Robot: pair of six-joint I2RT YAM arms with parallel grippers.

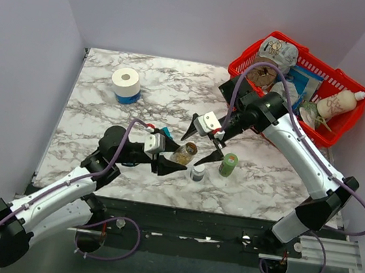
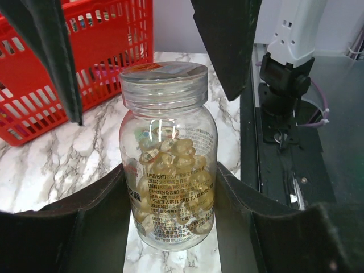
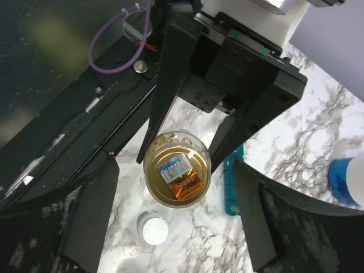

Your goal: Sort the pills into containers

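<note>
- Pale walls close in a marbled desk [image 1: 162, 85]. Seen from above, a red basket [image 1: 339, 136] of packets sits at its far right corner and a white roll [image 1: 126, 84] on a blue base stands far left.
- Near the front middle, the left tool [image 1: 176, 152] is clamped on a clear bottle [image 1: 185, 153]. The right tool [image 1: 191, 150] hangs over it with its fingers spread wide, gripping nothing.
- A green bottle [image 1: 228, 164] and a small bottle [image 1: 197, 173] stand just right of them. No writing can be read from here.
- Left wrist view: the bottle is held upright above the desk, its lower body pressed between the two dark fingers.
- The yellowish pills [image 2: 176, 165] fill its lower half, seen through the clear wall.
- The label carries lines of Chinese print, too fine to read.
- The ribbed cap [image 2: 164, 79] is on. The right tool's fingers hang at either side above it, clear of it.
- Right wrist view: the cap's gold top lies midway between the parted fingers. It bears a shiny sticker and an orange label whose writing is illegible.
- A strip of the blue organiser [image 3: 230, 187] shows just beyond the bottle, partly hidden by a left finger.
</note>
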